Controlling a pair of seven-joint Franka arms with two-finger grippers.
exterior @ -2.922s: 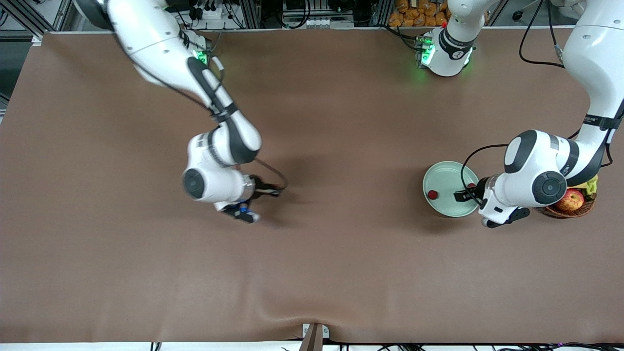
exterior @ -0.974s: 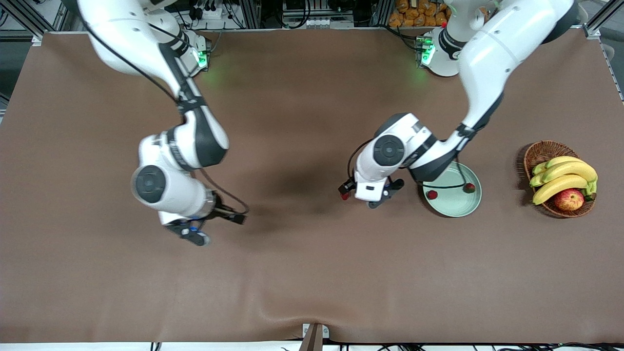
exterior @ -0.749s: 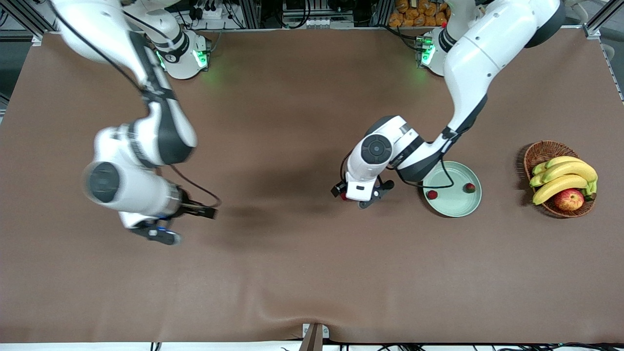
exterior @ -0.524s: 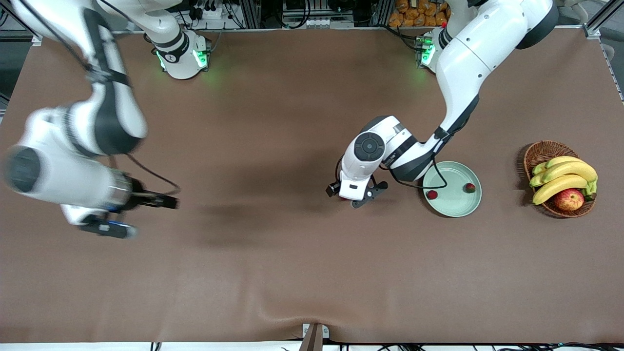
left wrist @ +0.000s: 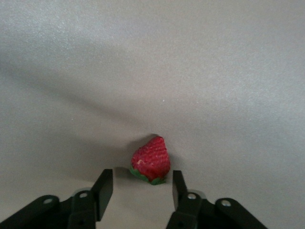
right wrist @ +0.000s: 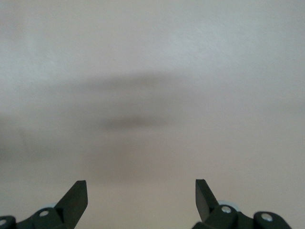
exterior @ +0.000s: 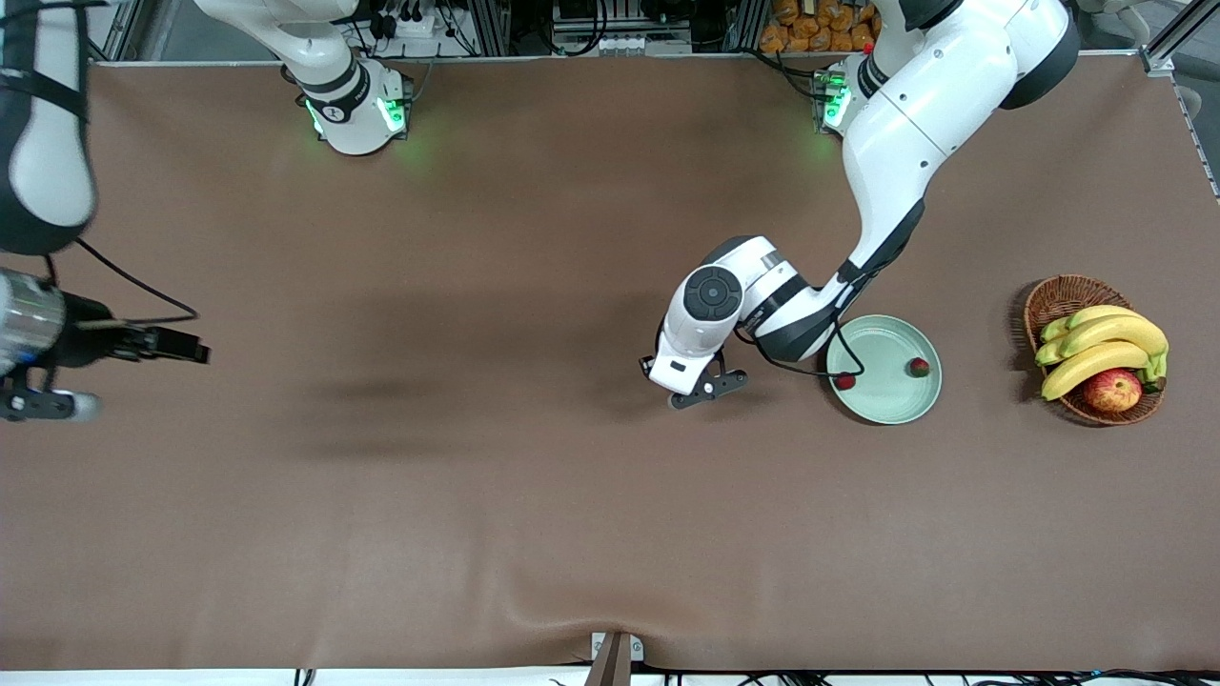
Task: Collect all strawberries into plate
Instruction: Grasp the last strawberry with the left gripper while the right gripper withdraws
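Note:
One strawberry (left wrist: 151, 162) lies on the brown table between the fingertips of my left gripper (left wrist: 141, 176). The fingers stand partly closed beside it, with a narrow gap on each side. In the front view the left gripper (exterior: 672, 383) is low over the table beside the plate, toward the right arm's end, and hides that berry. The mint-green plate (exterior: 886, 400) holds two strawberries, one (exterior: 844, 382) at its rim and one (exterior: 918, 366) further in. My right gripper (right wrist: 141, 195) is open and empty over bare table, at the right arm's end (exterior: 48, 405).
A brown wicker basket (exterior: 1058, 297) with bananas (exterior: 1101, 348) and a red-yellow apple (exterior: 1112, 390) stands at the left arm's end of the table, past the plate. The left arm's cable (exterior: 839, 357) hangs across the plate's rim.
The right arm has swung away to its end of the table. The left gripper has settled over the lone strawberry and its fingers have narrowed around it.

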